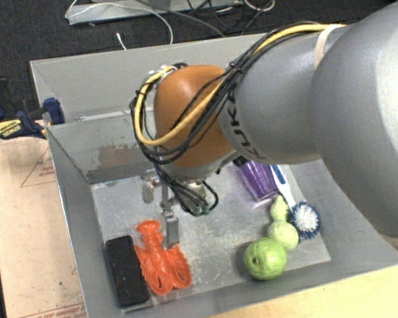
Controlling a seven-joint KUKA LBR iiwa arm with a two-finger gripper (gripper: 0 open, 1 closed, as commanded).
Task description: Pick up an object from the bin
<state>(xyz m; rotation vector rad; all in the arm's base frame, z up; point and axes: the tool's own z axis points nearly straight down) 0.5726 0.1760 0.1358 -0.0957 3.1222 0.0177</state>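
Our claw (160,208) hangs with jaws apart and empty, an orange coiled toy (162,262) just beside it. The pick, we judge, is not yet made.

Grey metal bin (216,253), scuffed floor, a handful of bits along the near side. Black block (126,272) lies at 8 o'clock, parallel to the left wall. An orange plastic thing (162,263) sits just beside it at 7. Green apple (264,259) at 5. Two pale green lumps (282,232) touch the apple at 4, with a blue-and-white brush (305,219) just beside them. Purple thing (255,180) at 3, partly hidden under the arm.
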